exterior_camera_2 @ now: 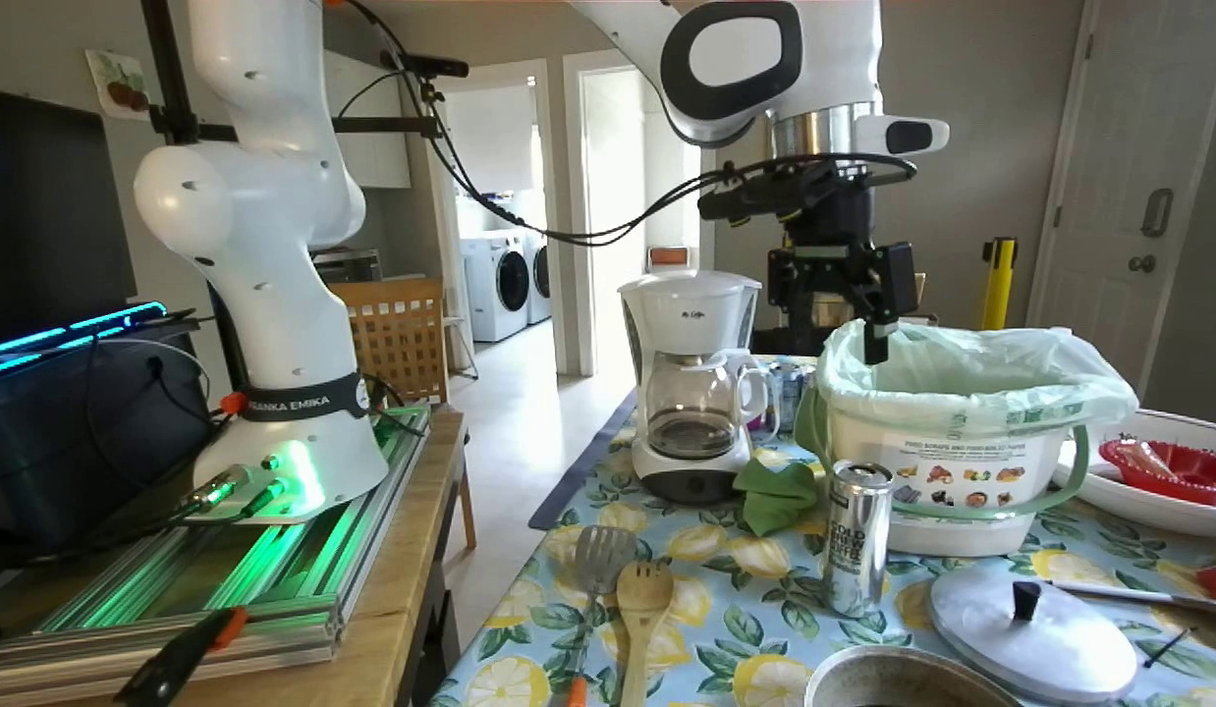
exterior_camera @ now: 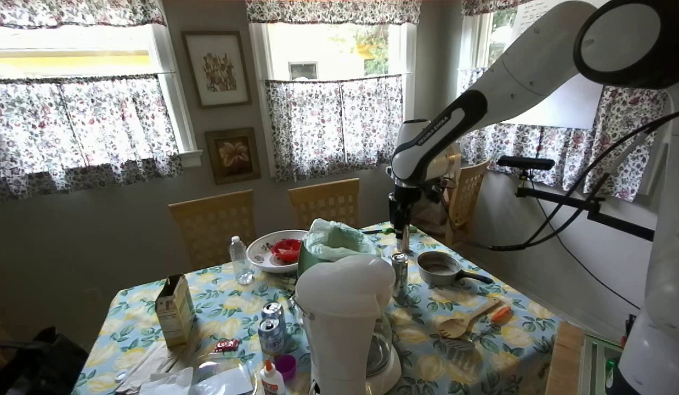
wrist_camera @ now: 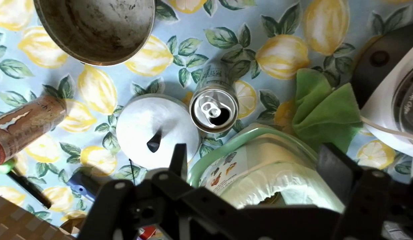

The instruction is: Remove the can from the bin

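Observation:
The bin [exterior_camera_2: 962, 471] is white with green handles and a pale green bag liner. It also shows from above in the wrist view [wrist_camera: 253, 150] and partly behind the coffee maker in an exterior view [exterior_camera: 304, 260]. Inside it, a small dark and golden patch [wrist_camera: 272, 199] shows; I cannot tell whether it is a can. My gripper [wrist_camera: 256, 160] is open and empty, pointing down above the bin's edge. One fingertip shows near the liner in an exterior view [exterior_camera_2: 875, 344]. A silver can [exterior_camera_2: 856, 540] stands upright beside the bin.
A coffee maker [exterior_camera: 339, 318] and a green cloth [wrist_camera: 323, 110] are beside the bin. A pot [exterior_camera: 438, 267], a metal lid [exterior_camera_2: 1030, 633] and a brown can standing upright are nearby. Blue cans [exterior_camera: 271, 334] and a bowl [exterior_camera: 262, 255] stand farther off.

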